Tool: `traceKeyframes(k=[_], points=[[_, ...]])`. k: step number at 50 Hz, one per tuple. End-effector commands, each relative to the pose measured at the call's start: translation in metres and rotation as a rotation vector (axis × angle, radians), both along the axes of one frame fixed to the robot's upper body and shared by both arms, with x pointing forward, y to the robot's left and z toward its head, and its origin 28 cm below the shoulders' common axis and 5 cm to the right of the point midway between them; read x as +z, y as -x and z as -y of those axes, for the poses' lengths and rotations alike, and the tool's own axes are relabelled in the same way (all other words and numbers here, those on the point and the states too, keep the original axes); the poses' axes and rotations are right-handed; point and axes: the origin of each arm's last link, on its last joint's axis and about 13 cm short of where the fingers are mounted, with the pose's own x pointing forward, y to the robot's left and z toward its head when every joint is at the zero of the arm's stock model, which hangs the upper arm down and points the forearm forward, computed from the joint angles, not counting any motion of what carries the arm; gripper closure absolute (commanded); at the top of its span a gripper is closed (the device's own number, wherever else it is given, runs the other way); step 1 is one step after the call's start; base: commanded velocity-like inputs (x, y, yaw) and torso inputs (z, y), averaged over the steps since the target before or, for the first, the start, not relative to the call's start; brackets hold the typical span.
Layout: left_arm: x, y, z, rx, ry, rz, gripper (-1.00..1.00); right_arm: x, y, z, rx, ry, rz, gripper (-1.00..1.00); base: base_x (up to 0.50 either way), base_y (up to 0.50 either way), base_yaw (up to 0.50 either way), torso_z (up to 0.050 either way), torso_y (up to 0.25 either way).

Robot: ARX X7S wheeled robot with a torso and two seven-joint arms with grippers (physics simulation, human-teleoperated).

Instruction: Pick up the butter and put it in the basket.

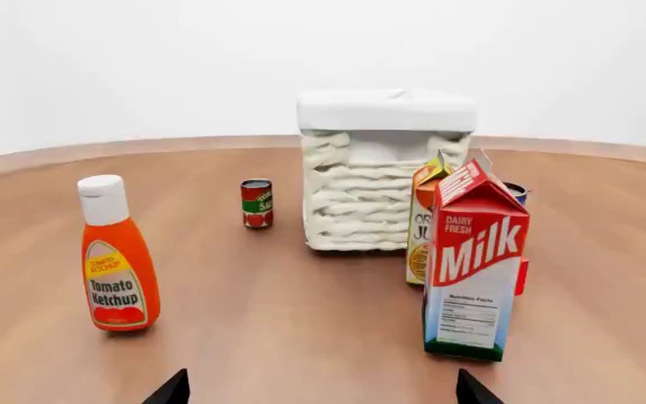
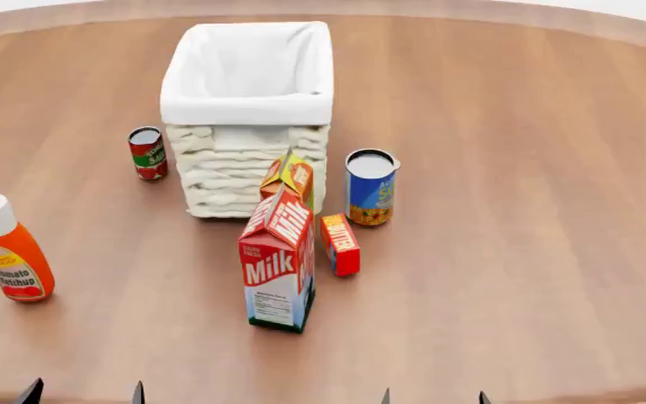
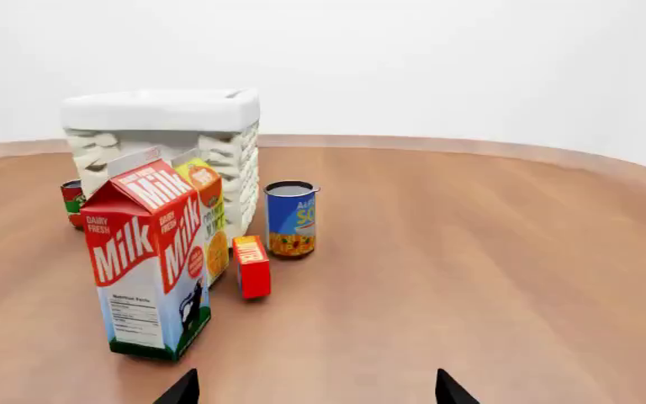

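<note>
On the brown wood table (image 2: 525, 126), just beside the milk carton (image 2: 277, 261), the butter (image 2: 340, 244) stands on its long edge. It is a small red box with an orange end. In our left wrist view only a thin red bit of it peeks out behind the milk, so our right arm sees it much better. A blue soup can (image 2: 370, 187) is near it, a little farther back. The orange juice carton (image 2: 289, 178) stands behind the milk and looks to be touching the basket (image 2: 246, 109). The basket is tall, white and open on top, and nothing is in it that we can see.

We have not picked up the butter yet. We think the right gripper (image 3: 314, 389) should go for it, since that side is open. We should come down from above and pinch the thin sides. We must stay off the milk, because it is tall and could tip over.

Both our grippers are far back from everything. The right one has its two tips spread wide, holding nothing. The left gripper (image 1: 315, 389) is spread wide too, also holding nothing. A ketchup bottle (image 2: 11, 250) and a small tomato can (image 2: 148, 152) stand well apart on our left.
</note>
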Motion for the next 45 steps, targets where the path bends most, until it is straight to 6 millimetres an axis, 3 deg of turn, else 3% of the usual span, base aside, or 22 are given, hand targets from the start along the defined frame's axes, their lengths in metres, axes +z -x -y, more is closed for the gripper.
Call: traceKeyframes(k=[1, 9, 10, 11, 45], points=[[0.0, 0.0, 0.0, 0.0, -0.01, 0.0, -1.0, 0.0, 0.0, 0.0, 0.0, 0.0, 0.0, -1.0, 0.0, 0.0, 0.0, 0.0, 0.0], [0.0, 0.0, 0.0, 0.001, 0.003, 0.001, -1.0, 0.001, 0.001, 0.0, 0.0, 0.014, 0.005, -1.0, 0.0, 0.0, 0.0, 0.0, 0.0], [0.005, -0.002, -0.001, 0.001, 0.069, -0.009, -1.0, 0.002, 0.0, 0.0, -0.007, 0.048, 0.043, -1.0, 0.0, 0.0, 0.0, 0.0, 0.0], [-0.006, -0.004, 0.002, -0.009, -0.099, 0.023, -1.0, -0.001, -0.007, 0.001, 0.0, -0.005, 0.019, -1.0, 0.0, 0.0, 0.0, 0.0, 0.0], [-0.01, -0.001, 0.003, -0.034, -0.142, 0.043, -1.0, -0.001, -0.008, -0.001, 0.025, 0.06, -0.019, -1.0, 0.0, 0.0, 0.5, 0.0, 0.0]])
